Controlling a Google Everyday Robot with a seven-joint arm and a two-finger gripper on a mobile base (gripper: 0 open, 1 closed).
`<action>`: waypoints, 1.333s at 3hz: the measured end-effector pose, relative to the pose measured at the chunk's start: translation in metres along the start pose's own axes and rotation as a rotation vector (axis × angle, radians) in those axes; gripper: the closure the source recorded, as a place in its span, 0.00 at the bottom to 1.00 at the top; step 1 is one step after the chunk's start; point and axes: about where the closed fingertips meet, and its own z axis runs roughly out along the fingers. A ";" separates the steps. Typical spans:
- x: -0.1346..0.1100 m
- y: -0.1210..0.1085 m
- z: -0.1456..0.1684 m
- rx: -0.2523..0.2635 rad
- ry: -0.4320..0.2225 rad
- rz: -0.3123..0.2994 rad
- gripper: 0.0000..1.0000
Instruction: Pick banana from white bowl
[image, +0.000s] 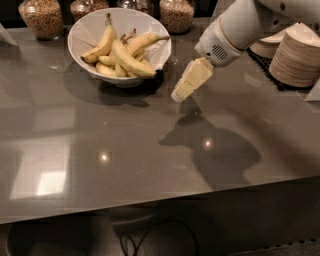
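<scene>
A large glossy white bowl (85, 35) stands at the back left of the grey table and holds several yellow bananas (126, 58). My gripper (181, 94), with cream-coloured fingers on a white arm, hangs above the table to the right of the bowl, a short way from its rim. It holds nothing that I can see.
Glass jars of grain (42, 16) stand along the back edge behind the bowl. Stacks of small cream bowls and plates (296, 54) sit on a black mat at the right. The table's front edge (160, 202) runs across the lower part of the view.
</scene>
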 end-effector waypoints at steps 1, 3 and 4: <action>-0.047 0.021 0.048 -0.112 -0.030 -0.039 0.00; -0.068 0.018 0.057 -0.078 -0.065 -0.036 0.00; -0.102 0.006 0.074 -0.054 -0.124 -0.031 0.00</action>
